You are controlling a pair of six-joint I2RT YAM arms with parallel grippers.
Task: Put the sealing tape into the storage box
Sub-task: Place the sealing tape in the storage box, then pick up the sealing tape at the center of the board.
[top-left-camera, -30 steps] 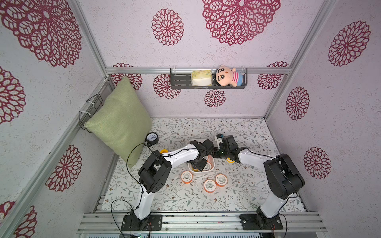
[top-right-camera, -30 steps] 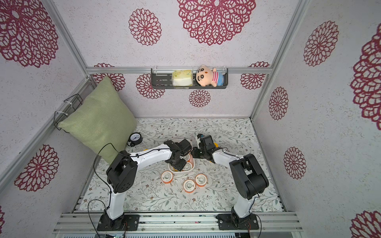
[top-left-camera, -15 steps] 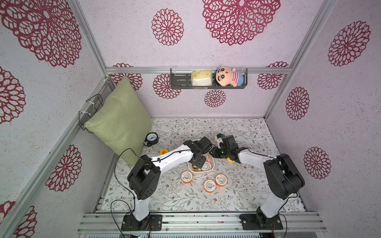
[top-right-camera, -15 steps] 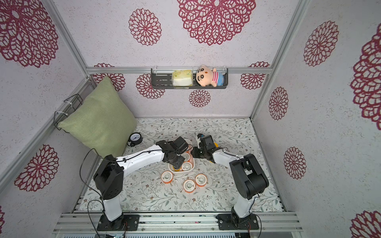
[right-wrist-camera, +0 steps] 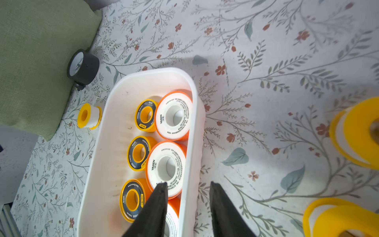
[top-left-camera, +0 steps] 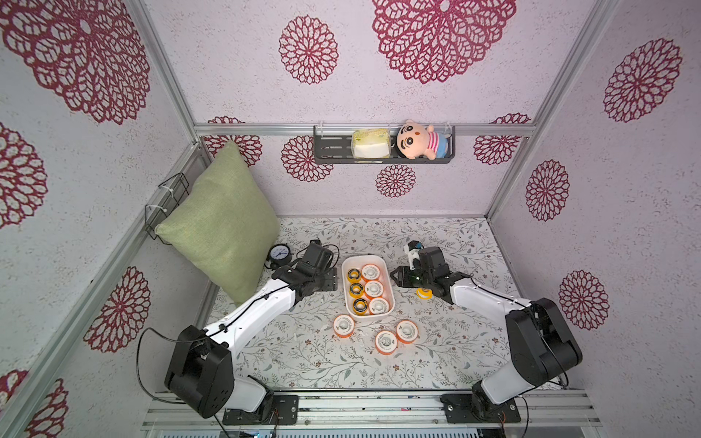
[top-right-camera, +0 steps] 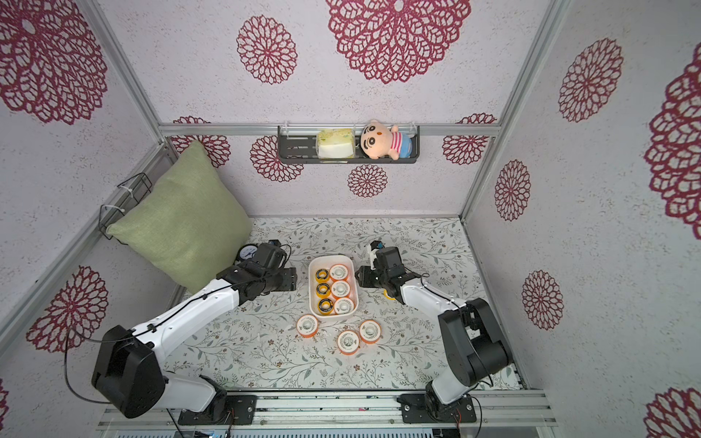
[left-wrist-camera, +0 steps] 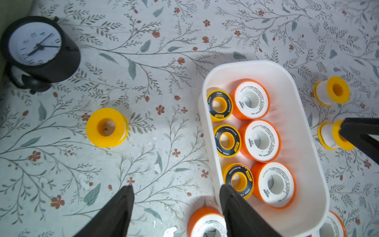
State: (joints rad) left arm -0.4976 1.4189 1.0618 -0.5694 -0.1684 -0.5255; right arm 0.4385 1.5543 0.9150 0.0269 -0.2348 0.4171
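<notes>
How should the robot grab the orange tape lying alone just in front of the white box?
Probably straight down from above, pinching the orange tape across its round rim. It lies flat, white face up, so the rim offers two opposite sides. Avoid the side nearest the storage box.

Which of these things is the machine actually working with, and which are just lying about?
Part of the job: white storage box; six tape spools inside it; three orange spools and three yellow spools loose on the table.
Just lying about: black gauge; green pillow; wall shelf holding a plush doll and a yellowish pack.
</notes>
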